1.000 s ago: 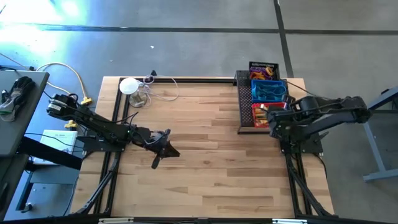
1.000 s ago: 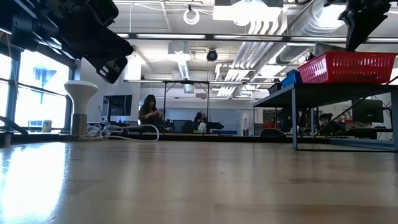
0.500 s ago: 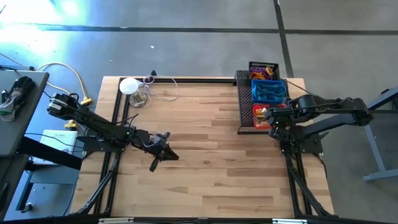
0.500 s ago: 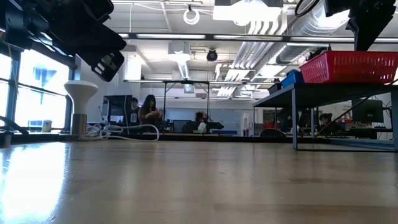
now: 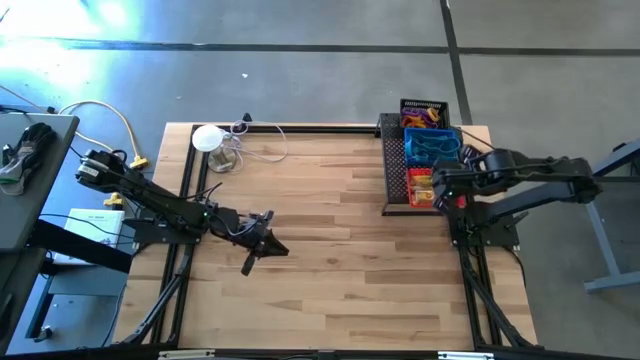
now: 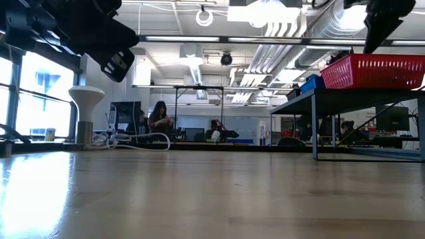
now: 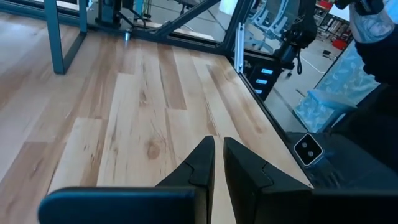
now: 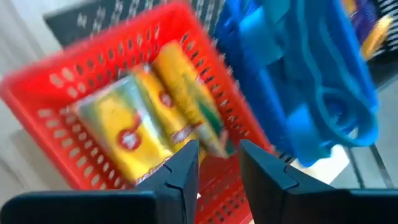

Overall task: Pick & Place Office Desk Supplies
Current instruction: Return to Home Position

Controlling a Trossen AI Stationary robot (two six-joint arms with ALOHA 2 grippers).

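Over the red mesh basket, on the right side of the desk: the right claw hung close above the basket's contents, fingers parted and gripping nothing.
Crayon boxes: yellow-and-green packs lay side by side inside the red basket; the exact count could not be told.
Neighbours: a blue mesh basket holding blue loops stood just beside the red one, and a black basket of mixed coloured items stood beyond it. All three sat in a row on a raised black mesh shelf.
Left claw: clenched almost tight on nothing, it was poised above bare wood on the desk's left side, well apart from the baskets.
Job status: the sorting appeared all but finished, with only the arms' retreat to rest outstanding.
Main risk: a fingertip could snag the red basket's mesh wall or rim as the right arm backed away, dragging or tipping the basket on its raised shelf.
Likely cause: pulling straight back before lifting clear, since the claw hung just above the basket's rim.
Second risk: a sideways swing could knock the blue basket, which stood close alongside.
Lesser risk: an upper pack, resting loosely, could be flicked out by a passing finger.
Left side: little hazard was evident, with nothing seen under that claw.
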